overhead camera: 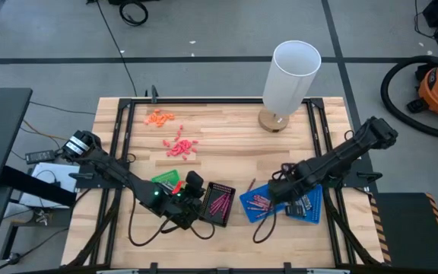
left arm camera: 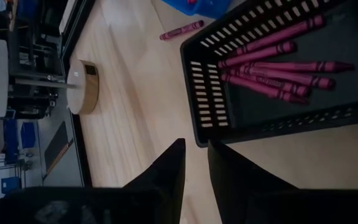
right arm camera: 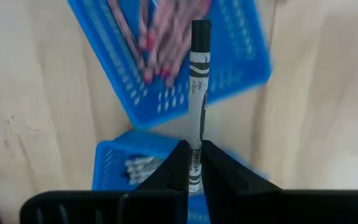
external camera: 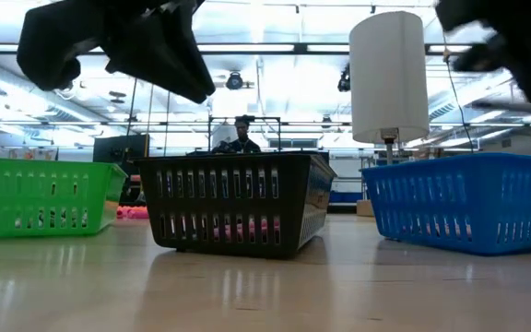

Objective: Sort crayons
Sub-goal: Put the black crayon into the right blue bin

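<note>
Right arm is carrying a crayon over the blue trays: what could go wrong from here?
The right gripper pinches the grey crayon only near one end, so it could swing or slip. It hangs between the blue tray of pink crayons and the blue tray of grey ones; released here, it might land in the wrong one.

Wooden table [overhead camera: 226,129] bears trays [overhead camera: 220,204], crayon [overhead camera: 251,185], lamp [overhead camera: 286,80].

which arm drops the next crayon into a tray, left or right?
Right. The right gripper is shut on a grey crayon above the blue trays. The left gripper holds nothing, beside the black tray of pink crayons.
</note>
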Robot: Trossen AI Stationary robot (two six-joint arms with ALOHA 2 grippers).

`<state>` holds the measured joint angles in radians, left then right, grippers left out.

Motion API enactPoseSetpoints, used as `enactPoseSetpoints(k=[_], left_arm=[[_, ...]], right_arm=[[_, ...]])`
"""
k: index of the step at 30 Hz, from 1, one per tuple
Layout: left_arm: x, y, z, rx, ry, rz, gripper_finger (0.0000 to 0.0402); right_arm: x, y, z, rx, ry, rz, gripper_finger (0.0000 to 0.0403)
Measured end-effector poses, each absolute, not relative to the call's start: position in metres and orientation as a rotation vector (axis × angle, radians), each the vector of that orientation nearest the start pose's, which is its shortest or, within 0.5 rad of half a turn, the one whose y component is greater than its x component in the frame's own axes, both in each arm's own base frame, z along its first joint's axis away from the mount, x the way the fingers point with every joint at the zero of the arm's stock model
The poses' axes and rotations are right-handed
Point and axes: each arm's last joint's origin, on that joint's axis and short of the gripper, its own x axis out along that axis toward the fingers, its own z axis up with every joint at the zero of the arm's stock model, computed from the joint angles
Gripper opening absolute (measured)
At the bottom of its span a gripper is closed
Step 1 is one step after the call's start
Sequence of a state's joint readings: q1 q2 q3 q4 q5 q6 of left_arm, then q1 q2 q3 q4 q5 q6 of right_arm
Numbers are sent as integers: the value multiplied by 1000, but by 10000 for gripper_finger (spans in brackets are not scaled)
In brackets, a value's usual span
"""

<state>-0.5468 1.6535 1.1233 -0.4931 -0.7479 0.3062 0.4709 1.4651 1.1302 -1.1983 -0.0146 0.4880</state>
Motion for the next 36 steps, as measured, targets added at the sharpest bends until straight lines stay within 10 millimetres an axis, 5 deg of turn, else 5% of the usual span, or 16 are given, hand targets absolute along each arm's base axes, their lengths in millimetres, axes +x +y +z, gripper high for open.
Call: enactPoseSetpoints(k=[6,14,22,36], left_arm=[[292,-155,220,948,856,39,77],[292,-154,219,963,864,33,77],[291,-154,219,970,875,30,77],[290,-153,218,975,887,29,77]], right_arm=[[200,115,224,237,1635,-242,35],[169,115,221,532,1598,-533,35],[144,121,206,655,1567,-716,35],[134,118,155,779,1544,-726,42]])
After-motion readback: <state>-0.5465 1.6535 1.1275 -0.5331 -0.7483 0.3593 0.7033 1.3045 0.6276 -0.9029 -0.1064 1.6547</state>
